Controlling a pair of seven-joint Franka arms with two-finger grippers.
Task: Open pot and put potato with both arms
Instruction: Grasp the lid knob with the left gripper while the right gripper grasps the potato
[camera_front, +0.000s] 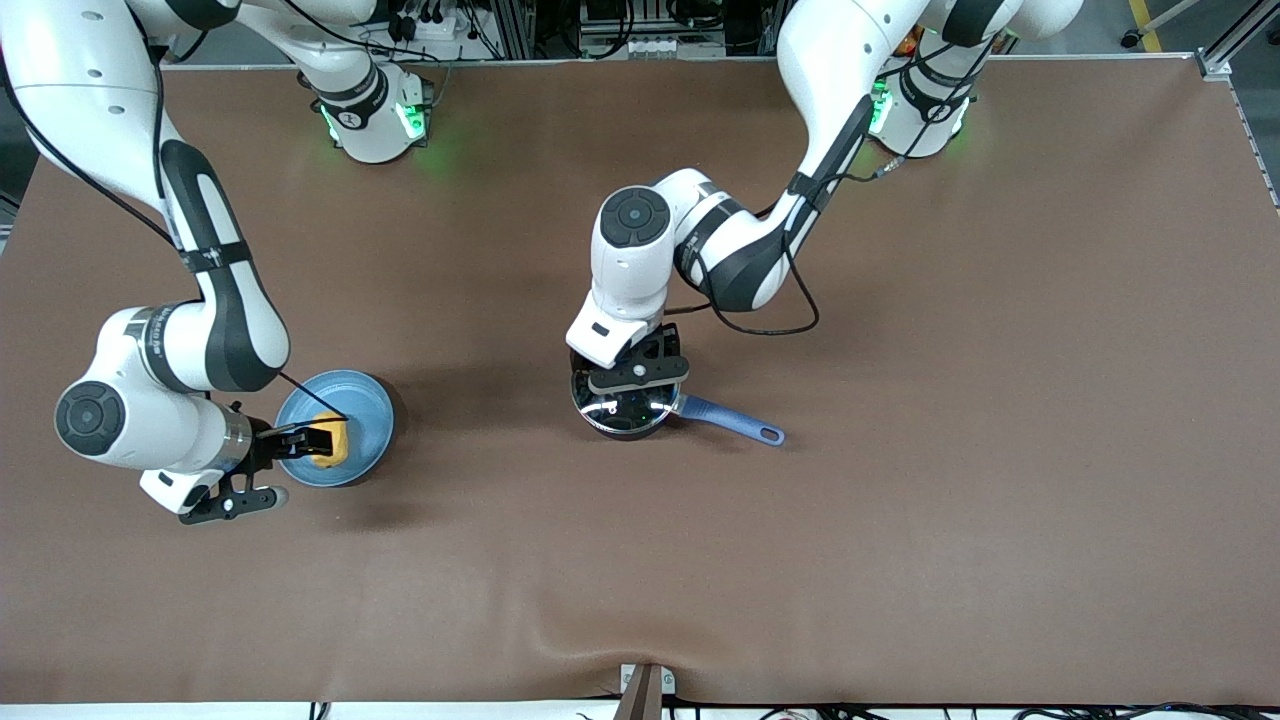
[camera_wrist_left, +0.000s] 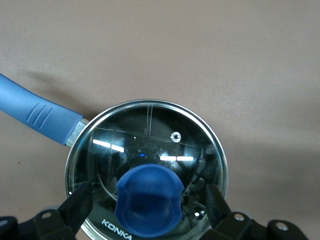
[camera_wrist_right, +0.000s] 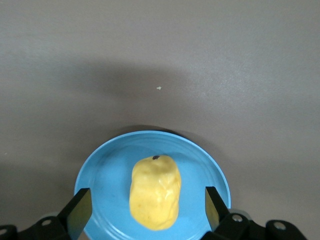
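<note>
**Meanwhile, two robot hands poised over a lidded pot and a potato**

On a brown surface (camera_front: 900, 520), a small black pot (camera_front: 625, 405) sits near the middle, its glass lid (camera_wrist_left: 150, 150) in place and its long blue handle (camera_front: 735, 422) pointing toward the left arm's end. The left hand (camera_front: 632, 375) hangs directly above it, fingers (camera_wrist_left: 75, 205) spread wide on either side of the blue knob (camera_wrist_left: 150, 200), not touching it. Toward the right arm's end, a yellow potato (camera_wrist_right: 155, 192) lies on a light-blue plate (camera_wrist_right: 105, 170). The right hand (camera_front: 318, 440) hovers over it, fingers (camera_wrist_right: 212, 207) wide apart, flanking the potato without gripping.
</note>
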